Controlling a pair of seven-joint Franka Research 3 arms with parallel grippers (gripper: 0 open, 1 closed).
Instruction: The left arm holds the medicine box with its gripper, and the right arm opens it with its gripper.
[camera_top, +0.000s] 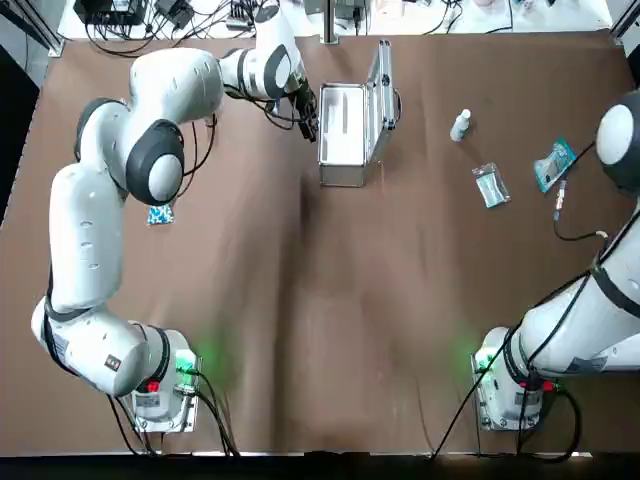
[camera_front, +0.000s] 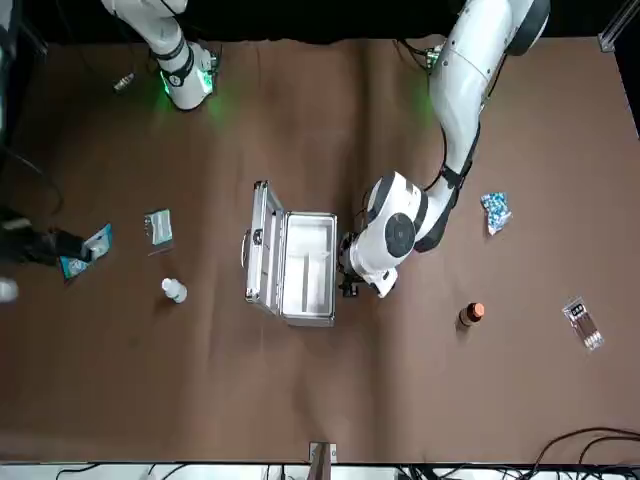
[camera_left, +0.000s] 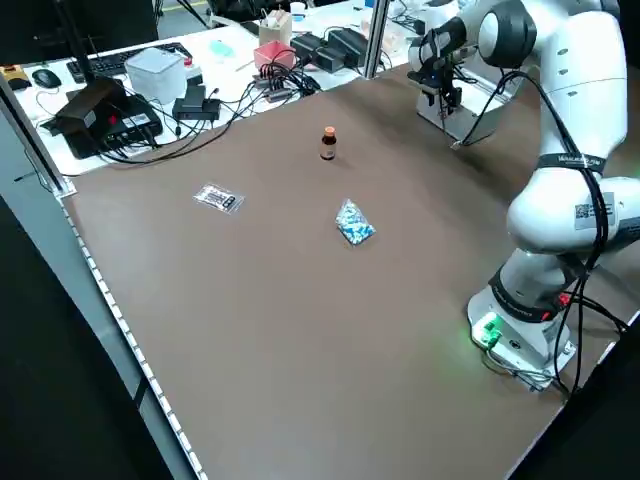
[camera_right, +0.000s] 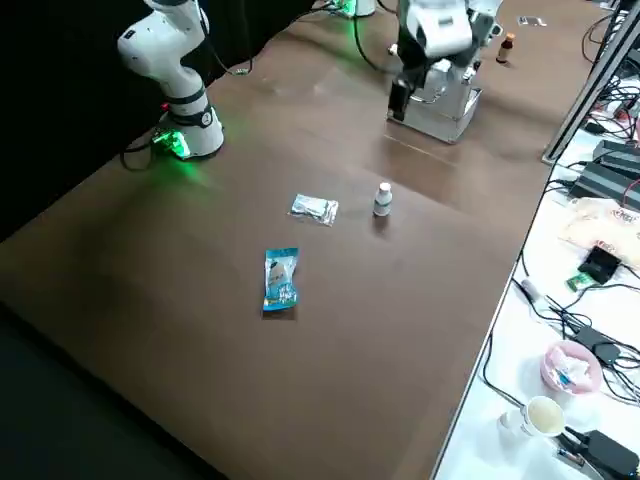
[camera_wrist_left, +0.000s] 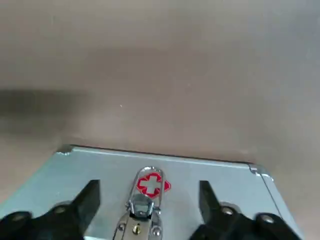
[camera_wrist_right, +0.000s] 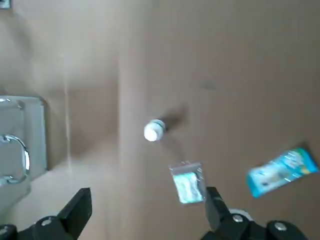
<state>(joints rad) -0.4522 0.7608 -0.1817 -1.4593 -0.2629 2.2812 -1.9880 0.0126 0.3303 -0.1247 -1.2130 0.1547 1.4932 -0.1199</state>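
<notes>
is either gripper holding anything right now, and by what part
Nothing is held: the left gripper is open at the medicine box's latch side, and the right gripper is open, away from it.

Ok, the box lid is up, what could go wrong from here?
The lid stands nearly upright; a nudge from the left tool, open beside the medicine box, might drop it shut. That tool's fingers flank the latch and could snag it when pulling away. The right tool hovers open, facing the white bottle, and might tip it.
</notes>
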